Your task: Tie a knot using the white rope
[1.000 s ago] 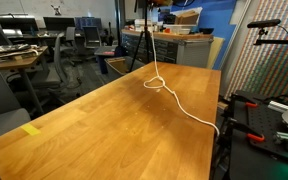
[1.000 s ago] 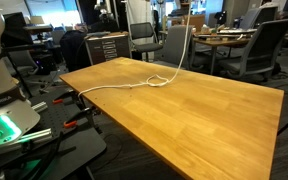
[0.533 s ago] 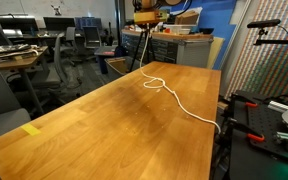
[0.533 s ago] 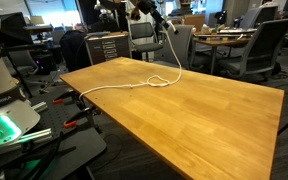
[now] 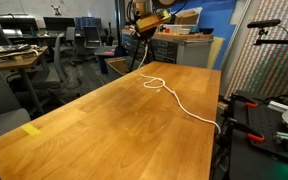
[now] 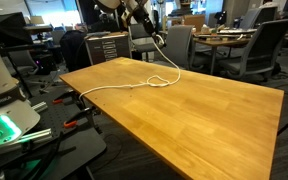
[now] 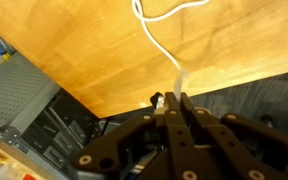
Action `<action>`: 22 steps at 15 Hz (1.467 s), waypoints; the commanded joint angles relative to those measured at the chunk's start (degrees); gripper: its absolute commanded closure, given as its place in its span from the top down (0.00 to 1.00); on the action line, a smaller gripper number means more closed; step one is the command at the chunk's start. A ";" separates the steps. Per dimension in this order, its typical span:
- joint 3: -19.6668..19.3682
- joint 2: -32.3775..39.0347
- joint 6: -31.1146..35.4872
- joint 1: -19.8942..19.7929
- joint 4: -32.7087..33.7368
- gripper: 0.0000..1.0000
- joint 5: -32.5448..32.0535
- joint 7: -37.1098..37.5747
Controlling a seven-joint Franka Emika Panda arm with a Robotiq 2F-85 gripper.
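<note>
Jaws of the gripper [image 7: 174,102] are clamped together on the white rope [image 7: 154,45], and a short stub of cord stands out just past the fingertips in the wrist view. From that pinch the rope runs over to the wooden table [image 7: 74,50], bends across the boards and leaves the frame at the top. The same view shows the gripper beyond the table's edge, with dark floor beneath it, not wood.

In both exterior views the gripper [image 5: 144,28] [image 6: 154,30] hangs high in the air off one end of the table [image 5: 94,135] [image 6: 214,120], well clear of the surface. The white rope [image 5: 180,103] [image 6: 114,87] drops from it in a gently curved line and meets the tabletop near that end.

Just where it lands, the cord curls into a small loop lying flat on the wood, below the gripper. The strands of the loop cross over one another. From the loop a single strand trails away from the gripper, snaking over the tabletop to a side edge. There it slips over and passes out of sight.
</note>
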 commanded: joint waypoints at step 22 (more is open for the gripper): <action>19.19 11.60 -10.81 -2.34 11.97 0.05 38.75 -70.77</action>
